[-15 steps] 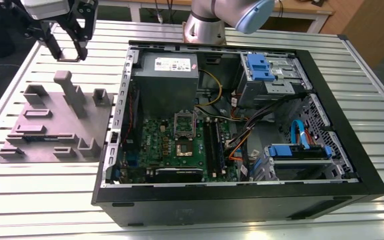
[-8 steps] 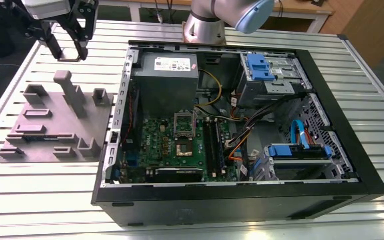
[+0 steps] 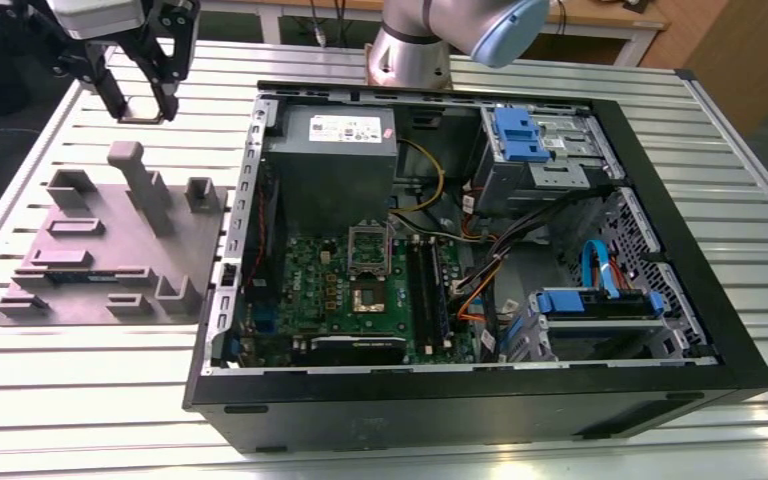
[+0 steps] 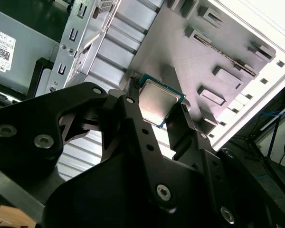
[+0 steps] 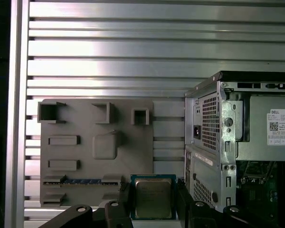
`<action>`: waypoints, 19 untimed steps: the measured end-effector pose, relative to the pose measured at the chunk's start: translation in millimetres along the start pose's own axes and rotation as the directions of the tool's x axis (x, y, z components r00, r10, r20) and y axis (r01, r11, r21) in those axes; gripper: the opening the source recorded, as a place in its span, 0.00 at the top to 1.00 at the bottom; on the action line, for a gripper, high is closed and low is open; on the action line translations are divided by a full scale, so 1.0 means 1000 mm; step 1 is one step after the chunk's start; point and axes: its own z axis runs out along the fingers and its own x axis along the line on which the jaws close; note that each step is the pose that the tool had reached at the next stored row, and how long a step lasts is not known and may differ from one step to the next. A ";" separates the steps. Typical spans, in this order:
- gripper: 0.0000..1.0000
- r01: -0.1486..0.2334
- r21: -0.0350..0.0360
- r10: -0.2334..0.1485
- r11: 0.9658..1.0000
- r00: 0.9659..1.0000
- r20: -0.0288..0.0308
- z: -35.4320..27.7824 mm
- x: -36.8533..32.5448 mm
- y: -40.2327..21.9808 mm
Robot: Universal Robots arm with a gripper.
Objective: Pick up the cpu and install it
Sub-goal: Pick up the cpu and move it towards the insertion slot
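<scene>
The cpu [image 5: 153,197], a small square chip with a silver-grey metal top and a green rim, sits between my two black fingers in both wrist views. My gripper [image 5: 153,199] is shut on the cpu [image 4: 159,102], clamping two opposite edges. In the exterior view my gripper [image 3: 143,112] hangs above the slatted table at the far left, beyond the grey fixture plate [image 3: 104,250] and outside the open computer case [image 3: 704,330]. The green motherboard [image 3: 317,290] lies inside the case, with its socket [image 3: 367,288] uncovered near the middle.
The grey power-supply box [image 3: 331,150] fills the case's back corner nearest the gripper. Black memory sticks [image 3: 424,290] stand beside the socket. Blue drive brackets [image 3: 518,135] and loose cables [image 3: 491,260] occupy the case's right side. The fixture plate [image 5: 80,142] carries raised blocks and slots.
</scene>
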 end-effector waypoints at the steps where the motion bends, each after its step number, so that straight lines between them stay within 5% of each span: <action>1: 0.53 0.000 0.000 0.000 1.000 1.000 0.000 0.0000 -0.0002 0.0000; 19: 0.53 0.000 0.000 0.000 1.000 1.000 0.000 0.0001 -0.0076 0.0001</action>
